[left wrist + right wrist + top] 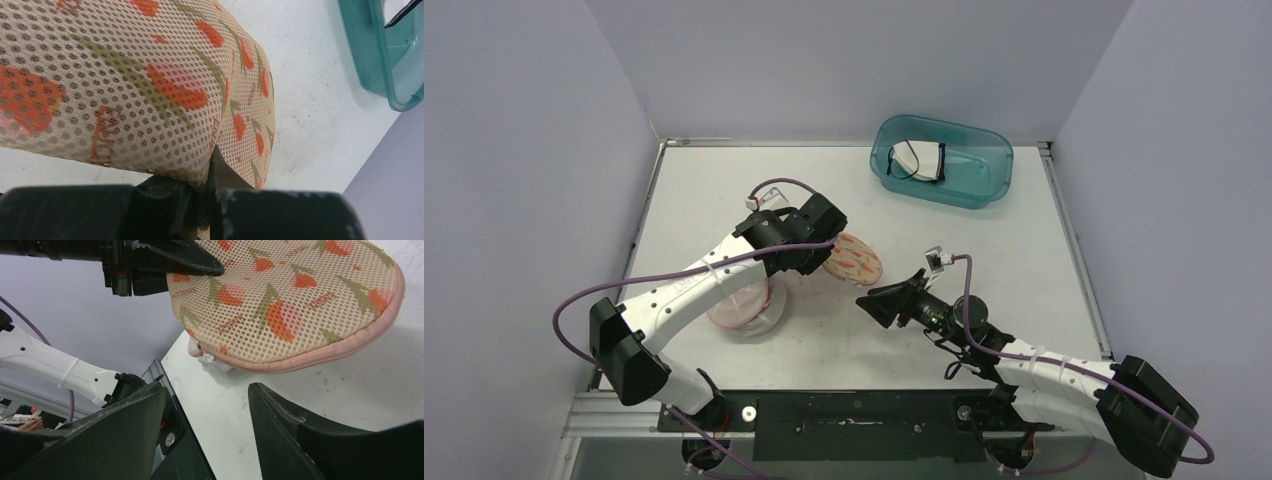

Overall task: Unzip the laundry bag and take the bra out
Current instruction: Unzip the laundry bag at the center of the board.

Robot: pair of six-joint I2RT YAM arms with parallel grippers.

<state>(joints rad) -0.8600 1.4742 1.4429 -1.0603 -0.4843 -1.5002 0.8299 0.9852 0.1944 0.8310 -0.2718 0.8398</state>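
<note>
We pinch the laundry bag (859,262) in our left gripper (200,197). Our right gripper (207,395) hovers at the bag's 5 o'clock, jaws spread, holding nothing.

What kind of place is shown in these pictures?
Probably a laboratory robot cell, not a home: a left arm and a right arm are bolted at the near edge of a white table, and plain walls enclose it on three sides.

Open table (1034,250) right of laundry bag (861,262), left arm (704,280) crowding its left, teal bin (989,190) well behind
</note>
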